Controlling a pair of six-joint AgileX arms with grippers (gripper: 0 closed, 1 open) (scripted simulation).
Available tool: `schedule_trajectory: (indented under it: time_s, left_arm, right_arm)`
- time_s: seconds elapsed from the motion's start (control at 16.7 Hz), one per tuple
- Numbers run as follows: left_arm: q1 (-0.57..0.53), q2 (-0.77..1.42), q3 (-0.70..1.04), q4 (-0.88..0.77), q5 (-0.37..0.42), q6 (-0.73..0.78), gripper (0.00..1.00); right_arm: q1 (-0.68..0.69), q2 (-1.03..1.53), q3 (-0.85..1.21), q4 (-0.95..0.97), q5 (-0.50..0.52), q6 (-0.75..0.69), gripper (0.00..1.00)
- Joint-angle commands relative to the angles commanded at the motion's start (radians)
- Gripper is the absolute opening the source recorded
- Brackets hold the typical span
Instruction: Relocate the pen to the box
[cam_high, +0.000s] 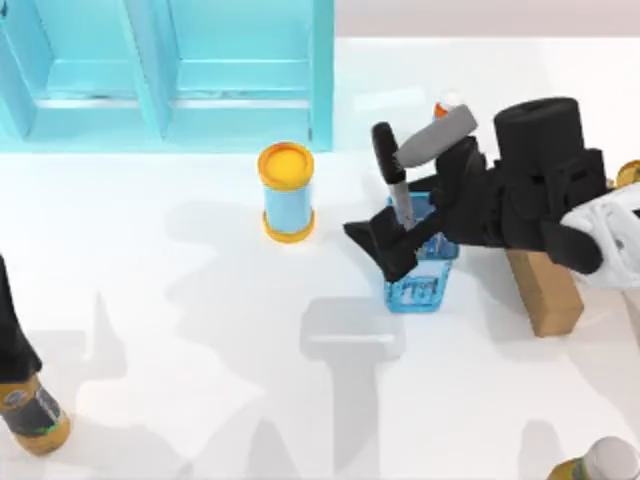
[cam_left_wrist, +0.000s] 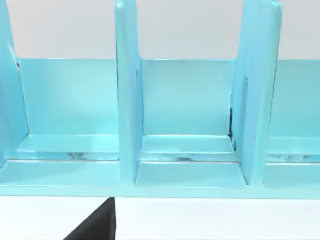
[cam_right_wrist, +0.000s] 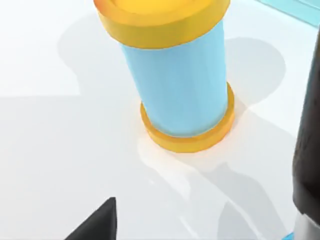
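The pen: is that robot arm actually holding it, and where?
No. The right gripper is open beside the pen, which stands in the blue container, black part upward.

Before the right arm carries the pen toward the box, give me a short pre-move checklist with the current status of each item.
1. Pen held in the right pincer: not yet, fingers are open beside its shaft.
2. Pen lifted off the table: not yet; it stands upright in the transparent blue container.
3. Path toward the turquoise box: not ok; the blue cylinder with yellow ends stands nearby.
4. Box compartments free: ok in the left wrist view.
5. Left arm out of the way: ok, parked at the table's left edge.
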Motion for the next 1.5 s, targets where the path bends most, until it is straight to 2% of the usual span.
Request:
schedule_trajectory:
  time_s: [0.36,0.42,0.96,1.08,1.32,1.5]
  left_arm:
    - [0.000,0.000,0.000,0.000,0.000,0.000,1.00]
    - [0.000,0.000,0.000,0.000,0.000,0.000,1.00]
    - [0.000,0.000,0.000,0.000,0.000,0.000,1.00]
    - [0.000,0.000,0.000,0.000,0.000,0.000,1.00]
    - [0.000,0.000,0.000,0.000,0.000,0.000,1.00]
    - [0.000,0.000,0.000,0.000,0.000,0.000,1.00]
  right_arm:
    - [0.000,0.000,0.000,0.000,0.000,0.000,0.02]
    - [0.000,0.000,0.000,0.000,0.000,0.000,0.00]
    - [-0.001,-0.006,0.005,-0.003,-0.005,0.002,0.00]
    - [-0.027,-0.030,0.029,-0.035,-0.034,-0.026,0.00]
    - [-0.135,-0.125,0.107,-0.196,-0.127,-0.120,0.00]
    - [-0.206,-0.188,0.155,-0.413,-0.180,-0.177,0.00]
